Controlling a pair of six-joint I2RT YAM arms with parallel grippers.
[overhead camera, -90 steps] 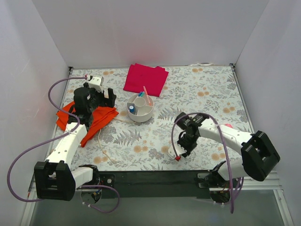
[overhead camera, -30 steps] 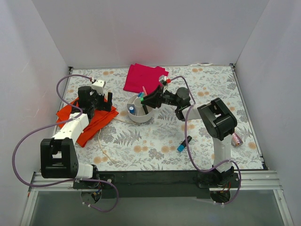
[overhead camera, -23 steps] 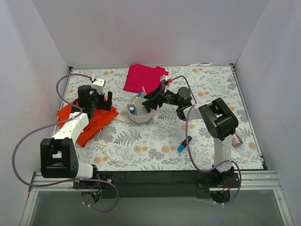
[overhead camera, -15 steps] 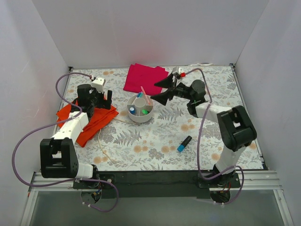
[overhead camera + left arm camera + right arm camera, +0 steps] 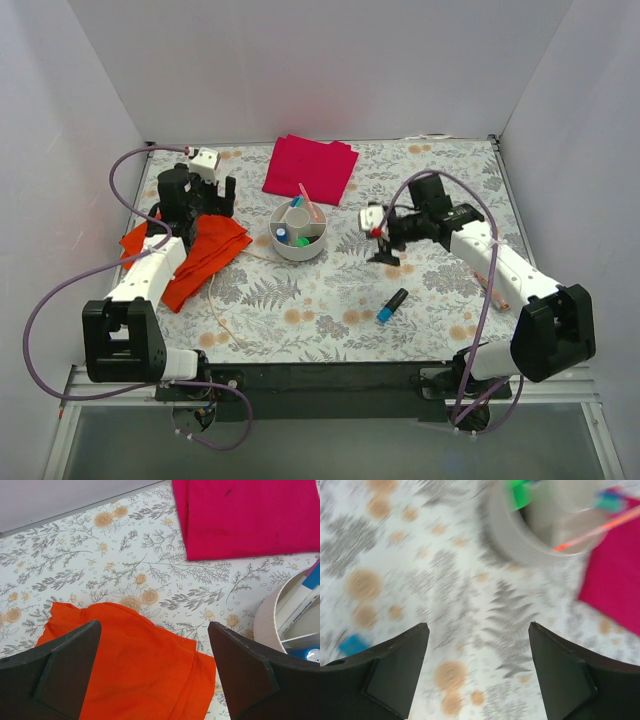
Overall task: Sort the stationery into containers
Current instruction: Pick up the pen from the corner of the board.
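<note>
I see plain white panel walls (image 5: pixel 300 60) on three sides, a white cloth printed with grey ferns and orange flowers (image 5: pixel 290 300) spread below, and a black strip (image 5: pixel 330 377) along its near edge. The light is even.

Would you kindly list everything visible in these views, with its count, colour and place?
Dish: one, white, round, mid-table.
Pink pen: one, leaning out of the dish's far side.
Blue-capped marker: one, in the dish's left compartment.
Green-capped marker: one, in the dish's near compartment.
Loose marker: one, black with blue cap, on the table, near-right of the dish.
Thin pen: one, orange-pink, partly hidden by the right arm.
Magenta cloth: one, behind the dish.
Orange cloth: one, left side.
Table: one, floral cover.
Left pincer: open, above the orange cloth.
Right pincer: open, empty, right of the dish.
</note>
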